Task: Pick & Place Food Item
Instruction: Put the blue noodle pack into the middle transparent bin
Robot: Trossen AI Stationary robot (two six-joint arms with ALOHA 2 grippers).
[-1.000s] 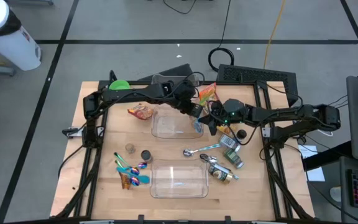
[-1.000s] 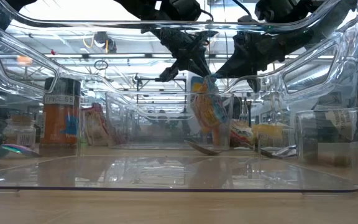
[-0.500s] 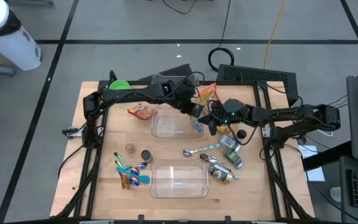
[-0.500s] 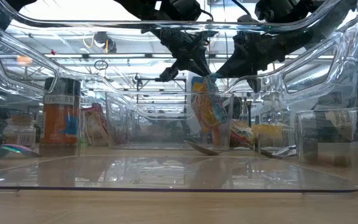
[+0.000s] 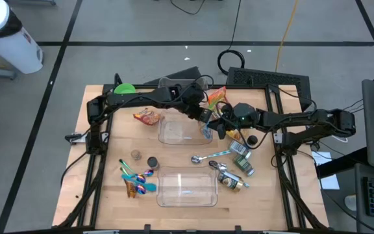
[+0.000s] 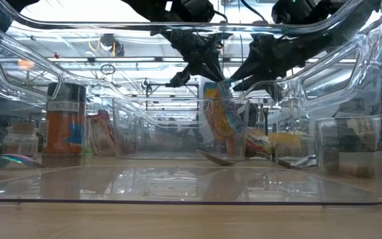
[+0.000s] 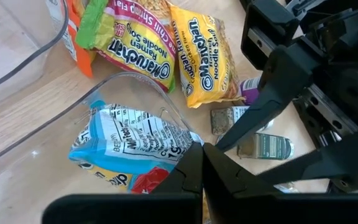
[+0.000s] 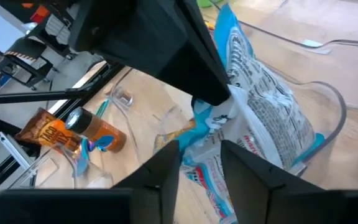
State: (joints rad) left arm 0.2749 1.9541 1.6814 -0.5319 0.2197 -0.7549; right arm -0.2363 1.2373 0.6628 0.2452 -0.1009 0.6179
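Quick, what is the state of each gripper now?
Left gripper: shut on the blue snack packet, over the clear container.
Right gripper: open, right beside the packet.

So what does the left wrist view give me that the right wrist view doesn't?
Only the left wrist view shows the two ramen packs and a small green-labelled bottle. Only the right wrist view shows an orange spice jar standing on the table and the colourful spoons. Both show the blue snack bag at the corner of the clear container, pinched by the left gripper.
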